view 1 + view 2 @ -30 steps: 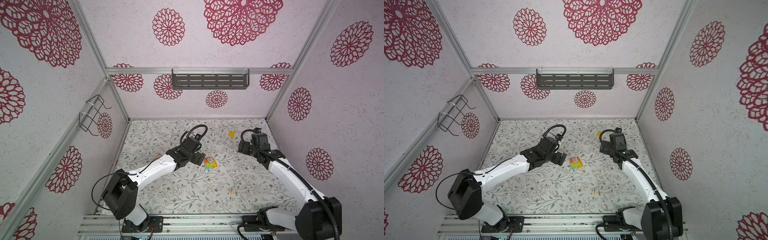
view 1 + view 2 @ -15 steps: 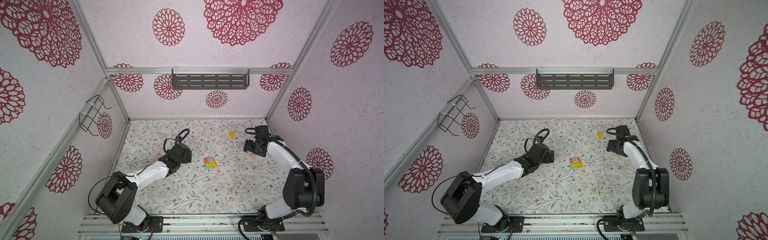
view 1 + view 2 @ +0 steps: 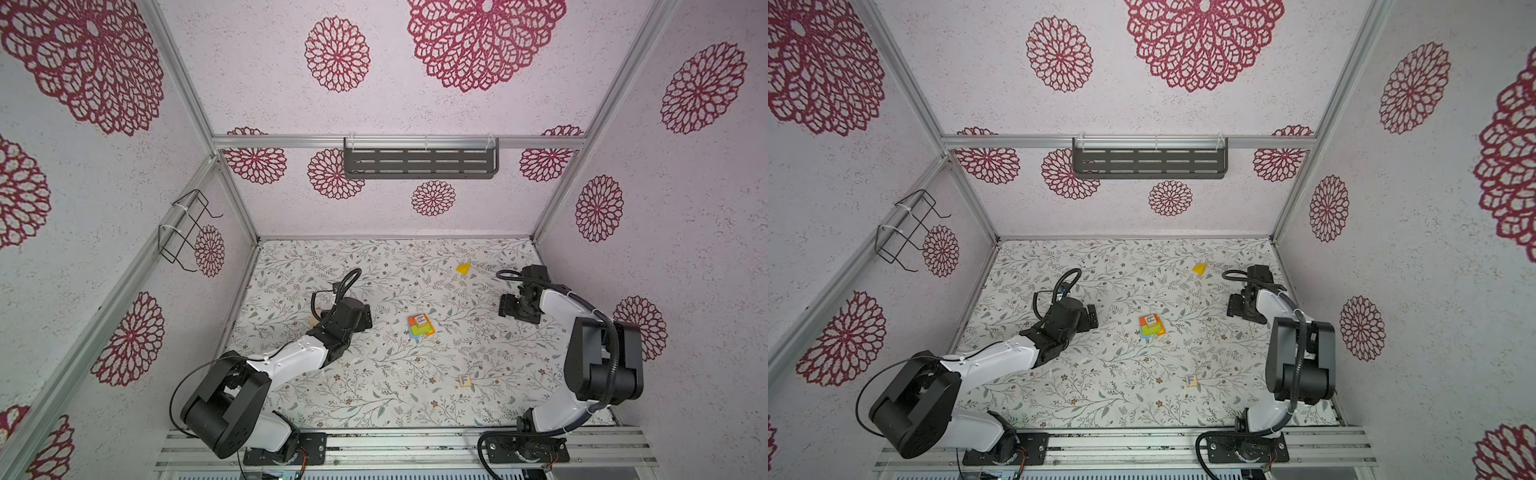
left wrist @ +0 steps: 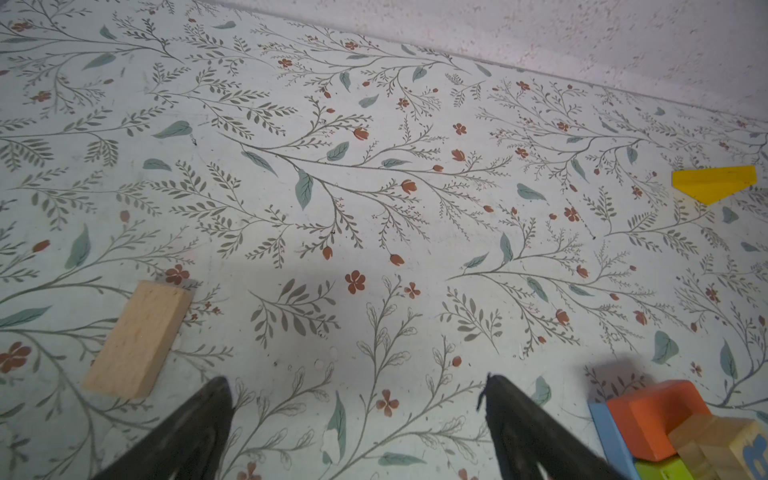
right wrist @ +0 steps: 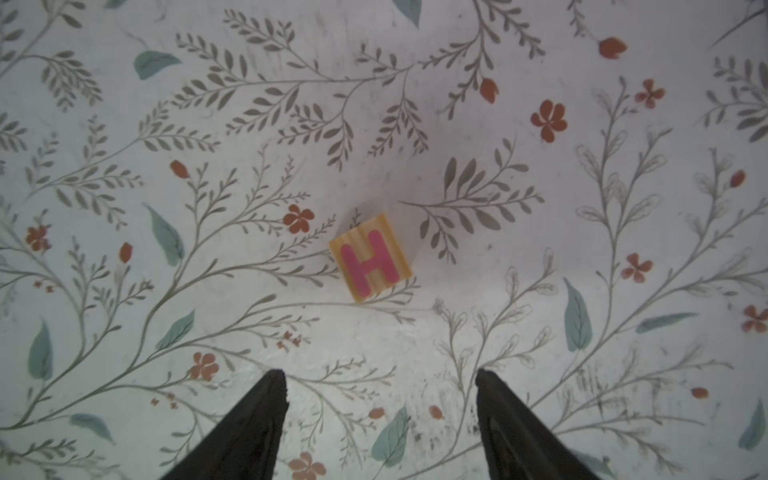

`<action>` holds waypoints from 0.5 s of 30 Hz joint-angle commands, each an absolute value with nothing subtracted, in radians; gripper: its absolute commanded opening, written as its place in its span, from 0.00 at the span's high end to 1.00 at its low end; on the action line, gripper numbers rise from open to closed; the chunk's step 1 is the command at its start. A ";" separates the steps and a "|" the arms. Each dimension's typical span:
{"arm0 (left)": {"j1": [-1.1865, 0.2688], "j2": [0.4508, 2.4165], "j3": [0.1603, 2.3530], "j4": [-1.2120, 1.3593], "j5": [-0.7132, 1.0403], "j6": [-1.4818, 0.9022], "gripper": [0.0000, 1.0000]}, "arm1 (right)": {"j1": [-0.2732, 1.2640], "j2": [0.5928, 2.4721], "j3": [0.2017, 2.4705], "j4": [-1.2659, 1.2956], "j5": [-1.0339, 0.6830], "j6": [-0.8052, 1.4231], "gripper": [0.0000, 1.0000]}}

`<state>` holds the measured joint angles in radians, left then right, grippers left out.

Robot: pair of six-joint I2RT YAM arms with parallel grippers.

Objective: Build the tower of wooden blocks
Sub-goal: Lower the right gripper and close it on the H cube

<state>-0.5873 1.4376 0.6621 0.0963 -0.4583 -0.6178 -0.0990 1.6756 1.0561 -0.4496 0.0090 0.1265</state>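
The wood block tower [image 3: 421, 326] [image 3: 1152, 325] stands mid-table: flat blue, orange and lime-green pieces with a lettered cube on top; its edge shows in the left wrist view [image 4: 665, 432]. My left gripper [image 3: 362, 318] [image 3: 1091, 318] [image 4: 356, 384] is open and empty, left of the tower. A tan block [image 4: 139, 338] [image 3: 314, 319] lies beside it. My right gripper [image 3: 505, 309] [image 3: 1233, 307] [image 5: 380, 377] hangs open near the right wall, just short of a wood cube marked H [image 5: 371, 257], which it hides in both top views.
A yellow triangular block [image 3: 463, 268] [image 3: 1200, 269] [image 4: 712, 183] lies toward the back right. A cube marked F [image 3: 464, 380] [image 3: 1191, 380] sits front right. Walls enclose the table on three sides; a wire rack [image 3: 187, 228] and a shelf [image 3: 419, 162] hang on them.
My left gripper has drawn back leftward from the tower. The right arm has folded back, moving its gripper right and nearer the front, over the H cube, with jaws narrowing somewhat.
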 commanded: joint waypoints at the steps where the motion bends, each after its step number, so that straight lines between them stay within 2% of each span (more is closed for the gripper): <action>1: -0.585 1.424 0.651 0.163 -0.482 -0.651 0.03 | -0.106 1.703 1.083 -0.397 -0.023 0.063 0.25; 15: -0.585 1.492 0.696 0.142 -0.451 -0.630 0.02 | -0.120 1.828 1.173 -0.397 0.028 0.058 0.39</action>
